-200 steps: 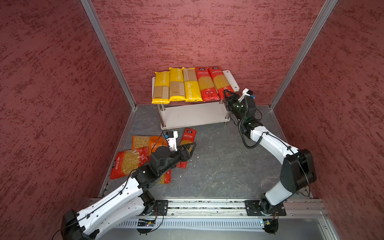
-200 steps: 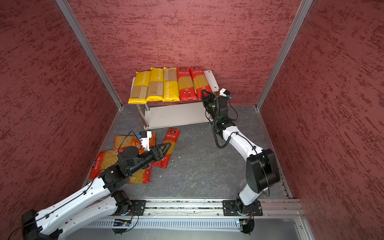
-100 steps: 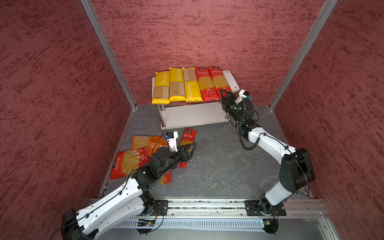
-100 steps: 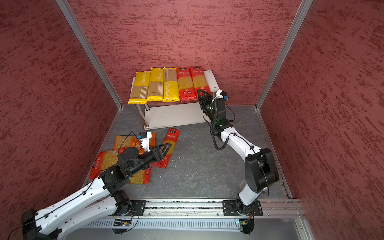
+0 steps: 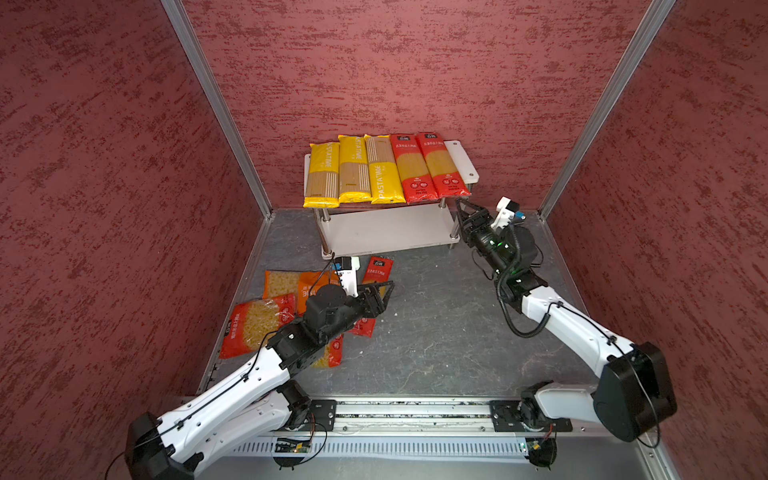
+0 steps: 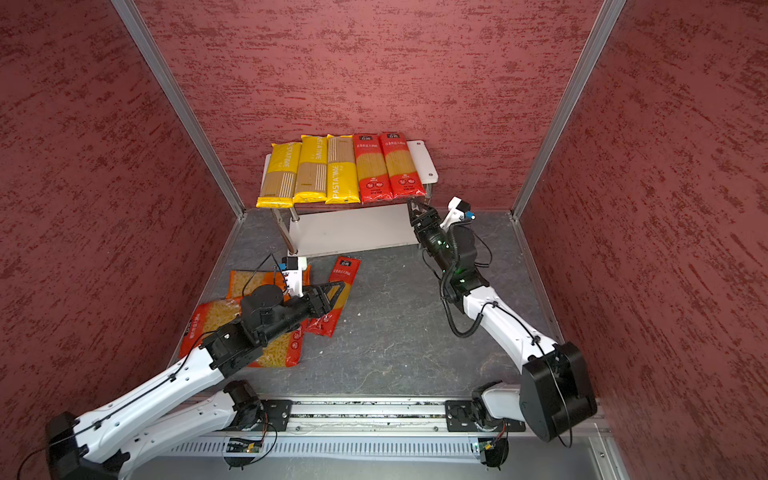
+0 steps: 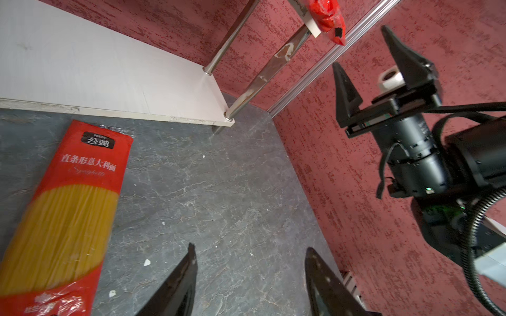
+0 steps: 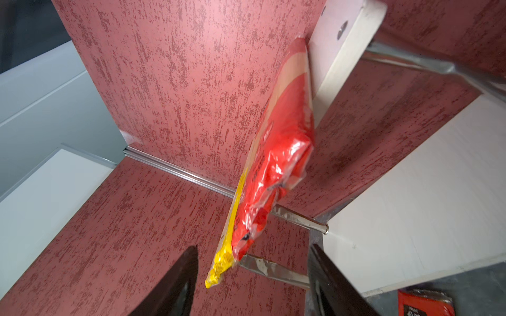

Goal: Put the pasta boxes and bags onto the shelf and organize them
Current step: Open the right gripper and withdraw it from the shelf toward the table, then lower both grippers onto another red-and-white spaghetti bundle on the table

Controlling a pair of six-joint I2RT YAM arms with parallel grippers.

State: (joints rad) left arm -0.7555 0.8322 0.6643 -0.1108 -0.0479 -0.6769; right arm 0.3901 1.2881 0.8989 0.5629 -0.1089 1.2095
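Observation:
The shelf (image 5: 462, 161) (image 6: 420, 160) carries three yellow spaghetti packs (image 5: 353, 170) and two long red bags (image 5: 428, 166) side by side on its top board; the lower board (image 5: 386, 228) is bare. My right gripper (image 5: 465, 206) (image 6: 415, 204) (image 8: 253, 246) is open just below the front end of the rightmost red bag (image 8: 276, 153), holding nothing. A third long red bag (image 5: 380, 268) (image 7: 74, 191) lies on the floor. My left gripper (image 5: 387, 287) (image 6: 338, 287) (image 7: 250, 247) hovers open beside it. Short-pasta bags (image 5: 253, 320) (image 6: 212, 320) lie further left, partly hidden by the left arm.
Red textured walls enclose the grey floor (image 5: 432, 332) on three sides, with metal corner posts (image 5: 598, 108). The shelf's chrome legs (image 7: 262, 74) stand near the right gripper. The arms' rail (image 5: 407, 411) runs along the front.
The right gripper has opened, let go of the rightmost red bag on the top board, and drawn back from it. The left gripper has opened a little wider in place.

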